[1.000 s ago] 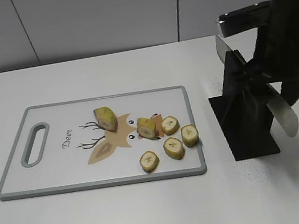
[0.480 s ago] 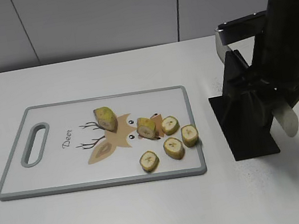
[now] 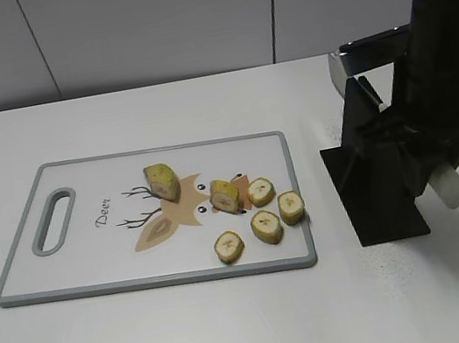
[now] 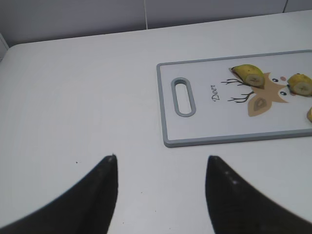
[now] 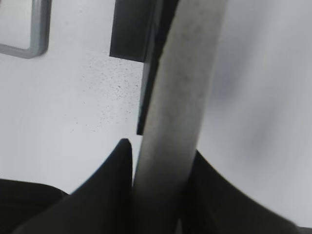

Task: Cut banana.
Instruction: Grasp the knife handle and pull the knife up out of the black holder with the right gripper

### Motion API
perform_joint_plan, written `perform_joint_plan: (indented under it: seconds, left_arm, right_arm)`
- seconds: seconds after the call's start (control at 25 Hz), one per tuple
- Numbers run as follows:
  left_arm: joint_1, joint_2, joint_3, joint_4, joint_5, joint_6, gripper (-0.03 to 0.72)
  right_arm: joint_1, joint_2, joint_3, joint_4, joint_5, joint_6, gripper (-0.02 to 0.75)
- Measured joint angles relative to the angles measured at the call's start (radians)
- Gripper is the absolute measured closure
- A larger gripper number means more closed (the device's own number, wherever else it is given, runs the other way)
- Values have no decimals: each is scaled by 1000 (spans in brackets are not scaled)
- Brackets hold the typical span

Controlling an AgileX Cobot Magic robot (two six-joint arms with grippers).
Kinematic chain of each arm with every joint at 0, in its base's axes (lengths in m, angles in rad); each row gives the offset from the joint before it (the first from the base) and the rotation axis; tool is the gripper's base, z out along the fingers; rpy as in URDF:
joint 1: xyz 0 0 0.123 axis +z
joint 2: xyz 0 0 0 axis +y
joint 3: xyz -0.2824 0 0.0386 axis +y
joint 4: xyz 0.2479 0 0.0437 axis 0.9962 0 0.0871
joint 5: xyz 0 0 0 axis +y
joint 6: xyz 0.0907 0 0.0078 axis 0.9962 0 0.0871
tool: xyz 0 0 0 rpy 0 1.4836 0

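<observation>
Banana [image 3: 163,181], a stubby yellow-green end chunk, lies near the middle of the grey-rimmed cutting board [image 3: 94,258] on the white surface [image 3: 197,337]. Just to its right stands a spotted chunk [image 3: 226,195], with four round slices [image 3: 267,226] scattered beyond it. The right tool [image 5: 161,170] is clenched on a knife [image 5: 183,92] beside the black knife stand [image 3: 379,185], well apart from the board. The left tool [image 4: 161,187] hangs released over bare surface.
</observation>
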Motion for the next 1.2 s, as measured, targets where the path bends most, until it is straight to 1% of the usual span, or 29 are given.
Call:
perform_joint_plan:
  seconds: [0.04,0.08,0.36,0.52,0.88,1.2]
  left_arm:
    - [0,0,0,0,0,0,135]
    - [0,0,0,0,0,0,136]
    - [0,0,0,0,0,0,139]
    - [0,0,0,0,0,0,143]
    - [0,0,0,0,0,0,144]
    - [0,0,0,0,0,0,144]
  right_arm:
    - [-2,0,0,-5,7,12,561]
    - [-5,0,0,-5,8,21,563]
    - [-9,-6,-12,20,13,28,566]
    - [-9,-48,-13,23,18,37,567]
    - [-9,-151,-20,-5,20,45,570]
    - [-9,-193,-96,-26,25,50,571]
